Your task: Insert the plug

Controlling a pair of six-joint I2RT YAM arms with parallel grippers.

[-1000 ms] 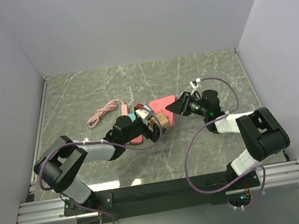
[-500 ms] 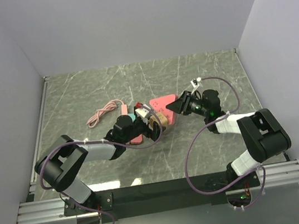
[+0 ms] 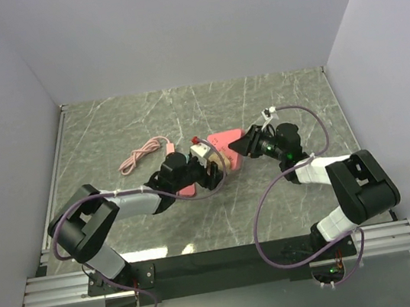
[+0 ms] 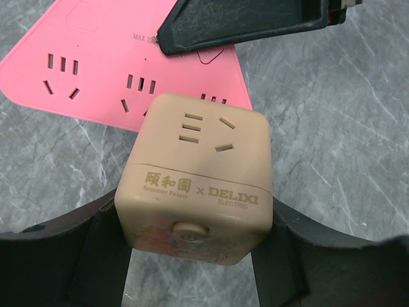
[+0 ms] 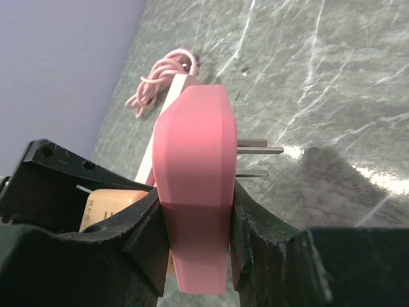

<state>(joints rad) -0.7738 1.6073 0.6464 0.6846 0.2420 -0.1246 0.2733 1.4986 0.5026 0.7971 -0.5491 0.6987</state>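
My left gripper (image 3: pixel 211 169) (image 4: pixel 195 252) is shut on a beige cube socket (image 3: pixel 208 161) (image 4: pixel 198 173); its face with slot holes points up and away in the left wrist view. My right gripper (image 3: pixel 242 145) (image 5: pixel 195 233) is shut on a flat pink plug body (image 3: pixel 224 141) (image 5: pixel 192 192), held edge-on. Its metal prongs (image 5: pixel 259 151) stick out on the side away from the cube. The pink body's socket face (image 4: pixel 96 70) lies just beyond the cube, almost touching it. One right finger (image 4: pixel 243 25) shows on that face.
A coiled pink cable (image 3: pixel 142 155) (image 5: pixel 163 77) lies on the marble table (image 3: pixel 274 205) at the back left. Another pink piece (image 3: pixel 187 191) lies under the left wrist. A small red part (image 3: pixel 196 138) sits beside the pink body. Walls close three sides.
My left gripper has closed on the beige cube, barely moving. The right gripper has barely moved.
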